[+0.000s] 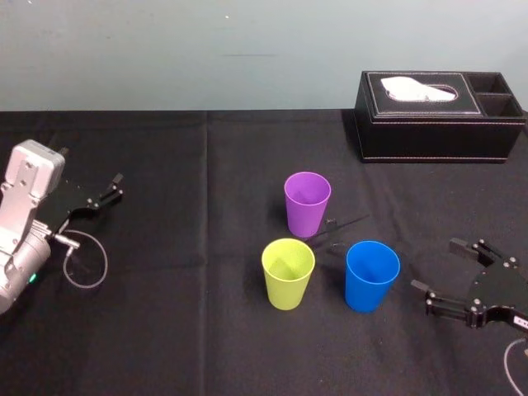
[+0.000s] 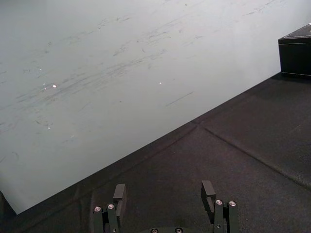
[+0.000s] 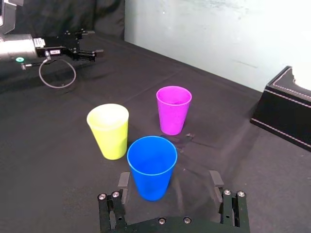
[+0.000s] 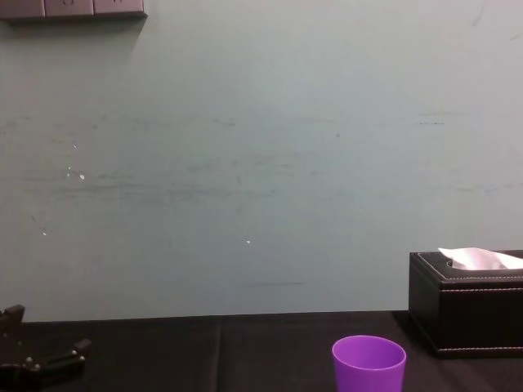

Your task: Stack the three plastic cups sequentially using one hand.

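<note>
black cloth [image 1: 206, 330] covers the table, with a pale wall [image 1: 165, 49] behind. three plastic cups stand upright on it, mouths up, all separate, none nested. purple cup [image 1: 307, 202] is farthest from the robot, about mid-table. yellow-green cup [image 1: 288, 272] is nearer the robot, slightly left of the purple one. blue cup [image 1: 372, 275] is level with the yellow-green one, to its right, with a gap between them. the three form a triangle and no two touch.

right gripper [image 1: 436, 266] sits just right of the blue cup, near it but not touching. jaws are spread wide with nothing between them. in the right wrist view the blue cup stands just ahead of the spread fingers, roughly centred on the gap, with the other two cups beyond it.

left gripper [image 1: 114, 188] is parked at the far left of the table, well apart from the cups. jaws are spread and empty; the left wrist view has bare cloth ahead of the fingers. a thin cable loop [image 1: 106, 266] hangs from that arm's wrist.

black leather tissue box [image 1: 437, 124] with white stitching sits back right by the wall. a white tissue [image 1: 417, 89] pokes out of its top, and it has two side compartments at its right end. chest view catches the purple cup's rim at the bottom edge, with the box to its right.
</note>
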{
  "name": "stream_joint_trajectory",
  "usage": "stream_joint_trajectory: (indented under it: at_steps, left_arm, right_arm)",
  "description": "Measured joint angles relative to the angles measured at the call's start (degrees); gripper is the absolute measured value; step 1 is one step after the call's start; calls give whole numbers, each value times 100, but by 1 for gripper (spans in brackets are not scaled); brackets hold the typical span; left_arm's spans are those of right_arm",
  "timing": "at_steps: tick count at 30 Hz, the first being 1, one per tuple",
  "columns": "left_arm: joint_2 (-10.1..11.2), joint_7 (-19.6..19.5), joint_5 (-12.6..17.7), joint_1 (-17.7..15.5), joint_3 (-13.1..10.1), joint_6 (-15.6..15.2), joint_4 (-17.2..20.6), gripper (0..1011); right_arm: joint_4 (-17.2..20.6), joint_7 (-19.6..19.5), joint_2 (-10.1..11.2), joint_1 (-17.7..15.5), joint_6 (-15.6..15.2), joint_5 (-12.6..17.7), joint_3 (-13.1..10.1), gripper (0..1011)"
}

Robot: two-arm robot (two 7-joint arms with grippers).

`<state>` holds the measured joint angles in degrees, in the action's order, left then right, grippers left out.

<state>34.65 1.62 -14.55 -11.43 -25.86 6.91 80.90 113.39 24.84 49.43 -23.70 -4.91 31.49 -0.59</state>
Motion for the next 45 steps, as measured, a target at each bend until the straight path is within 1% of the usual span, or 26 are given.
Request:
stream_joint_trajectory:
  at_steps: [3,7,12,20,29,45]
  left_arm:
    - [0,0,0,0,0,0,0,1011]
    - [0,0,0,0,0,0,0,1012]
    - [0,0,0,0,0,0,0,1011]
    - [0,0,0,0,0,0,0,1011]
    - [0,0,0,0,0,0,0,1011]
    - [0,0,0,0,0,0,0,1011]
  right_arm:
    - [6,6,-37,-5,-26,-9,-49,1003]
    - [5,0,-66,49,-142,-91,-29,1003]
    - [33,-19,-54,167,-326,-335,137,1003]
    - [64,16,-58,306,-459,-506,304,1003]
    - [151,85,-67,295,-442,-553,276,1003]
    - [227,131,-128,129,-249,-586,121,1003]
